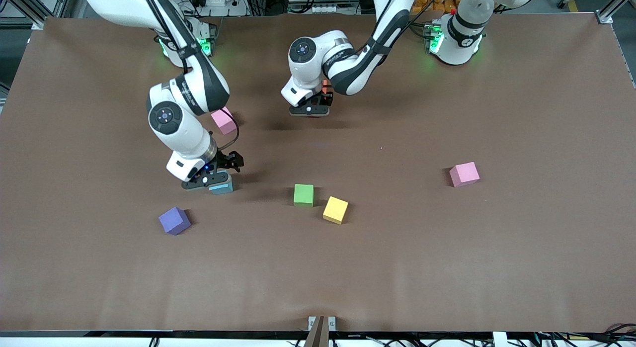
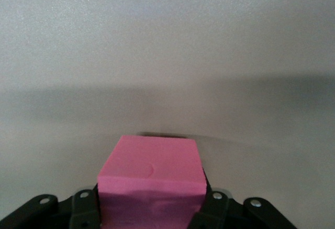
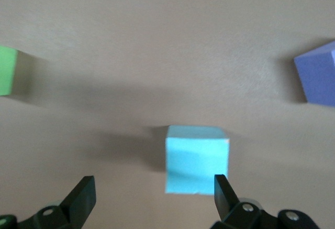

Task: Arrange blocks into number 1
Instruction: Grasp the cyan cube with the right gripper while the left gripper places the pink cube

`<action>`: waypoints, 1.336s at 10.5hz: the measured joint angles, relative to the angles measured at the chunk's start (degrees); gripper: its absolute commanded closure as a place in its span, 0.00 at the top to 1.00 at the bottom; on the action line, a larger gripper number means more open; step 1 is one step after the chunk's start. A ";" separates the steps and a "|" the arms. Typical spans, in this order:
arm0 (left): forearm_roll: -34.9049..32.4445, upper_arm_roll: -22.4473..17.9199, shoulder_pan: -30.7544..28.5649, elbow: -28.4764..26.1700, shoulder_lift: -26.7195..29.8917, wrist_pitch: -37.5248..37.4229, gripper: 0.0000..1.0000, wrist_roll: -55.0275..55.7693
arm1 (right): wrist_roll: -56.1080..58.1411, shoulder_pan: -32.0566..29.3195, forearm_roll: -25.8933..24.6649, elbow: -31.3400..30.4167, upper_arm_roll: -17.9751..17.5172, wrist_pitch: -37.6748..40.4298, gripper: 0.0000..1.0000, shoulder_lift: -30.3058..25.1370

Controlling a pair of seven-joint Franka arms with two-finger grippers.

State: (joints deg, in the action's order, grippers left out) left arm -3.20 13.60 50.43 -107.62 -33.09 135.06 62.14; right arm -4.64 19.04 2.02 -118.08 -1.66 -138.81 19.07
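My left gripper [image 1: 310,111] is low over the middle of the table, shut on the red block [image 2: 152,171], which looks pinkish in the left wrist view. The red block [image 1: 326,86] peeks out beside that gripper, mostly hidden by the arm. My right gripper [image 1: 213,180] stands open over the light blue block [image 1: 222,189]. In the right wrist view this block [image 3: 196,158] lies between the fingers, close against one fingertip [image 3: 220,184]. The purple block [image 1: 174,220] and the yellow block [image 1: 335,210] lie loose nearer the front camera.
A green cube [image 1: 303,195] sits beside the yellow block. One pink cube [image 1: 223,121] lies partly under the right arm, and another pink cube [image 1: 464,174] toward the left arm's end. The brown table [image 1: 447,262] spreads wide nearer the front camera.
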 measured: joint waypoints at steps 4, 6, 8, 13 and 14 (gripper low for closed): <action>0.00 0.20 0.03 -0.28 -0.70 -0.26 0.00 0.00 | 8.86 -5.70 0.04 2.42 0.20 -1.65 1.00 3.75; 0.00 0.62 0.08 -0.39 -0.95 -0.26 0.00 0.00 | 8.45 -5.45 1.73 3.67 0.44 -1.65 1.00 5.32; 0.00 0.74 0.07 -0.40 -0.99 -0.26 0.00 0.00 | 8.48 -4.85 5.73 3.74 0.54 -1.65 1.00 6.47; 0.00 1.14 0.14 -0.60 -1.12 -0.29 1.00 -0.03 | 8.39 -2.98 6.30 3.76 0.69 -1.67 1.00 7.33; 0.00 1.15 0.16 -0.59 -1.12 -0.29 1.00 -0.03 | 8.39 -2.94 6.30 3.75 0.82 -1.69 1.00 7.63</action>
State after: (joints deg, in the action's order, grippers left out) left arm -3.20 14.75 50.58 -108.21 -34.21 134.77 62.11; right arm 3.75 16.10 8.32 -114.33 -0.84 -140.50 26.69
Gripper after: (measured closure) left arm 0.163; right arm 0.000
